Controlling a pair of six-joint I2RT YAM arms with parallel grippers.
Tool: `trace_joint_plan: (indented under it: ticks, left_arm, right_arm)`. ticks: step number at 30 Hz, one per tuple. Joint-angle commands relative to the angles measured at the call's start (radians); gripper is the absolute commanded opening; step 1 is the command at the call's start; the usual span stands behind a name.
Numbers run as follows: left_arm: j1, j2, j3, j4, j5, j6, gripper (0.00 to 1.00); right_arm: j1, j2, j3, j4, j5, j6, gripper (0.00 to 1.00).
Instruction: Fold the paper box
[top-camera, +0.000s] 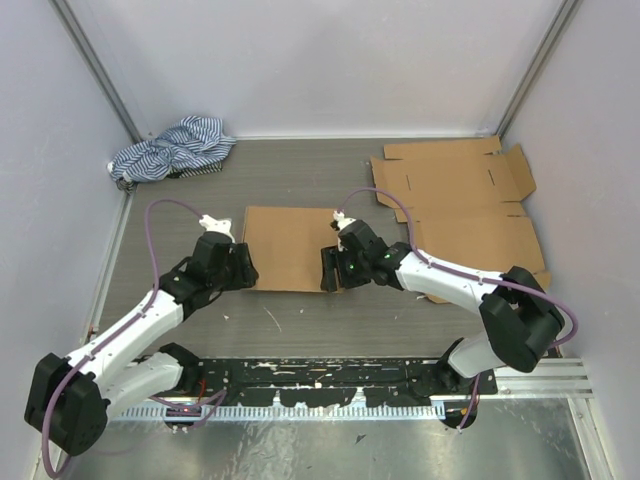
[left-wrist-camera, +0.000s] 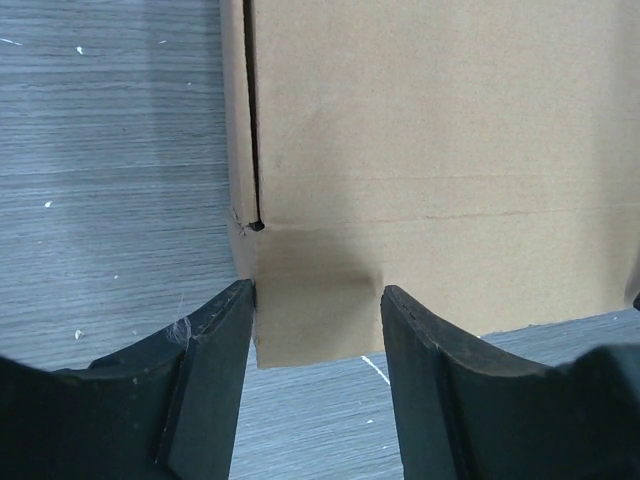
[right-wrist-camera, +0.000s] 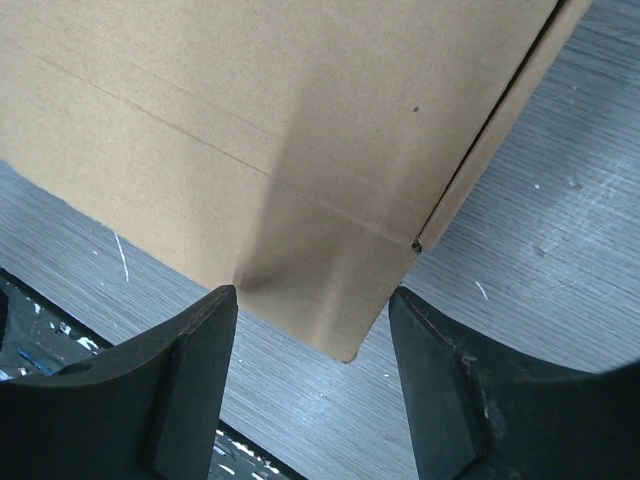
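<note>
The paper box (top-camera: 290, 245) is a brown cardboard piece lying flat on the table's middle. My left gripper (top-camera: 243, 272) is at its near left corner and my right gripper (top-camera: 330, 270) at its near right corner. In the left wrist view the box (left-wrist-camera: 430, 150) has its corner between the jaws of the left gripper (left-wrist-camera: 318, 300), and the left fingertip (left-wrist-camera: 235, 310) touches the cardboard's edge. The right wrist view shows the box (right-wrist-camera: 250, 120) with its rounded corner between the jaws of the right gripper (right-wrist-camera: 312, 300). Both pairs of jaws are clamped on it.
A stack of flat cardboard blanks (top-camera: 460, 190) lies at the back right. A crumpled blue-striped cloth (top-camera: 170, 148) sits in the back left corner. White walls close in three sides. A metal rail (top-camera: 330, 385) with the arm bases runs along the near edge.
</note>
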Motion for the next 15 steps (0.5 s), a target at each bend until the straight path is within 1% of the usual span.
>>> trace_joint_plan:
  ticks: [1,15]
  left_arm:
    - [-0.007,-0.009,0.049,-0.005,0.066,-0.028,0.6]
    - [-0.007,0.043,0.067,-0.031,0.062,-0.033,0.61]
  right_arm:
    - [0.026,-0.035,0.067,0.006,0.016,-0.006,0.67]
    - [0.033,-0.022,0.098,-0.057,0.069,-0.028,0.68]
